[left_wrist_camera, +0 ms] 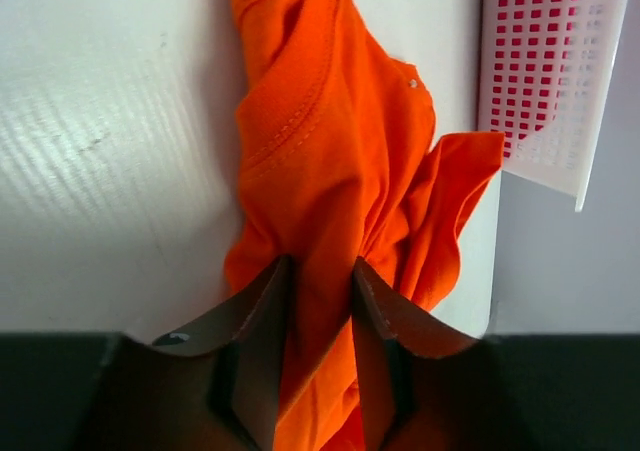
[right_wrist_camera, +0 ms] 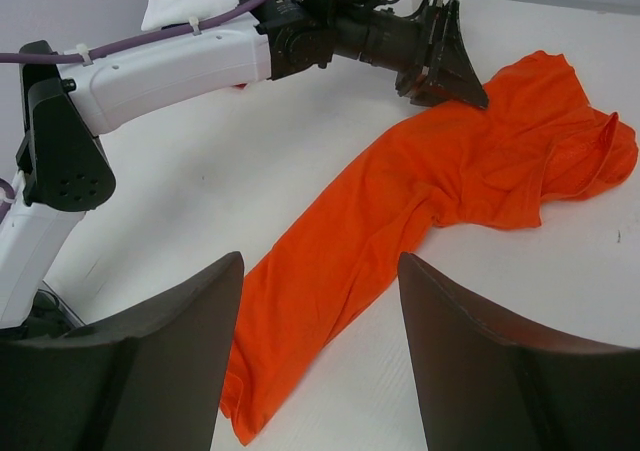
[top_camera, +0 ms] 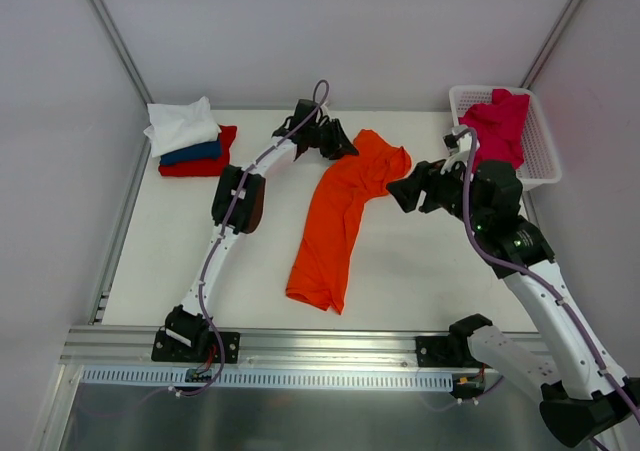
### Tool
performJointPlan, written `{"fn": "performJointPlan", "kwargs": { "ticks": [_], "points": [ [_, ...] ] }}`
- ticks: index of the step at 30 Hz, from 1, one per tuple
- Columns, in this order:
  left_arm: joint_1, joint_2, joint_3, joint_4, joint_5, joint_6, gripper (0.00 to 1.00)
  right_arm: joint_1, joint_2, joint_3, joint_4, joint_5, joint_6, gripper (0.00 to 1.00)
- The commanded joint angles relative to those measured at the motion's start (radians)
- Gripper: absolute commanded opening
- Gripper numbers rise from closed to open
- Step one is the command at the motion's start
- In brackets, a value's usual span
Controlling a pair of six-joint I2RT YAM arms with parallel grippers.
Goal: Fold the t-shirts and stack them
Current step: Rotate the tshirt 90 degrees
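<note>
From above, the large bright orange cloth t-shirt [top_camera: 340, 216] lies rumpled lengthwise mid-table. A stack of white, blue and red t-shirts [top_camera: 190, 139] sits far left, and a white plastic lattice basket [top_camera: 542, 161] with a crimson-pink shirt [top_camera: 497, 126] far right.

Left wrist view: the left gripper [left_wrist_camera: 320, 271] is closing on orange cloth near the collar.

Right wrist view: the right gripper [right_wrist_camera: 320, 266] gapes wide and empty, beside the shirt.

It looks like the spreading step; next the right gripper needs to grip the other shoulder.

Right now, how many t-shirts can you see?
5. Stacked far left: white shirt, dark blue shirt, red shirt. The orange shirt lies mid-table, between the left hand's closing fingers. The crimson-pink shirt sits in the basket, which may hide more.
</note>
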Motion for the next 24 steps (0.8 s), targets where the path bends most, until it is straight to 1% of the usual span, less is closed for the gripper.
{"fn": "performJointPlan", "kwargs": {
  "ticks": [1, 2, 3, 5, 6, 13, 24],
  "points": [
    [0.011, -0.020, -0.014, 0.035, -0.011, -0.012, 0.24, 0.010, -0.025, -0.005, 0.037, -0.013, 0.017, 0.67],
    [0.012, -0.023, -0.026, 0.034, -0.016, -0.014, 0.20, 0.012, -0.028, -0.005, 0.037, -0.013, 0.017, 0.67],
    [0.014, -0.028, -0.034, 0.037, -0.030, -0.014, 0.12, 0.012, -0.029, -0.005, 0.035, -0.012, 0.017, 0.67],
    [0.023, -0.039, -0.058, 0.038, -0.039, -0.017, 0.06, 0.012, -0.035, -0.007, 0.037, -0.007, 0.017, 0.67],
    [0.027, -0.051, -0.069, 0.041, -0.051, -0.019, 0.00, 0.012, -0.035, -0.007, 0.035, -0.009, 0.017, 0.67],
    [0.064, -0.135, -0.207, 0.081, -0.125, -0.012, 0.00, 0.015, -0.032, -0.017, 0.041, -0.018, 0.020, 0.67],
    [0.146, -0.209, -0.324, 0.103, -0.162, -0.003, 0.00, 0.023, -0.022, -0.030, 0.050, -0.027, 0.020, 0.67]
  ]
}}
